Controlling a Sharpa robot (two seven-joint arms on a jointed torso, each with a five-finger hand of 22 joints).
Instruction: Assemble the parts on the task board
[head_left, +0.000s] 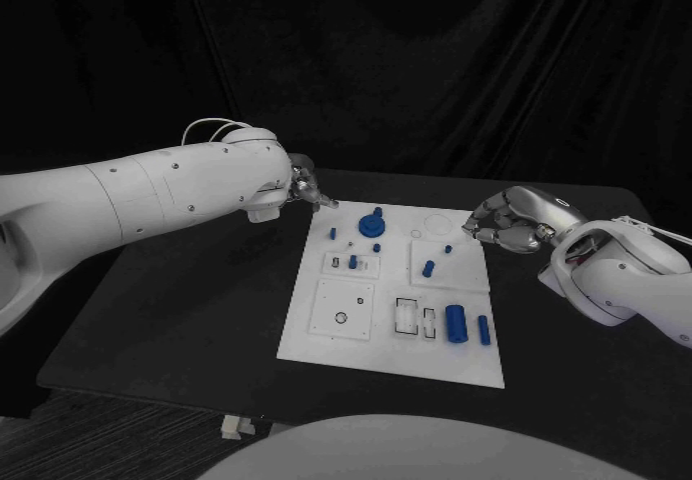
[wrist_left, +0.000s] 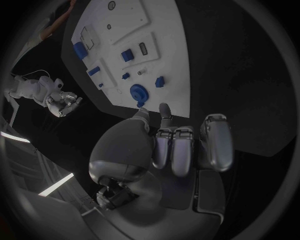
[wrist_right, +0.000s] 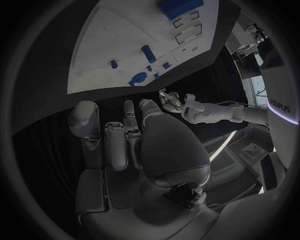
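Hovering empty off the far corners of the task board (head_left: 332, 340): left hand (head_left: 304, 187) closed, right hand (head_left: 508, 222) loosely curled. Best lowered squarely over the round blue part (head_left: 371, 224) near the far edge.

The scene is dim with a dark backdrop; the white task board (head_left: 392, 318) stands out brightest against the black table (head_left: 188, 310). Both wrist views bulge at the rim, bending the board's edges beyond the fingers. Soft highlights sheen the left hand (wrist_left: 178, 145).
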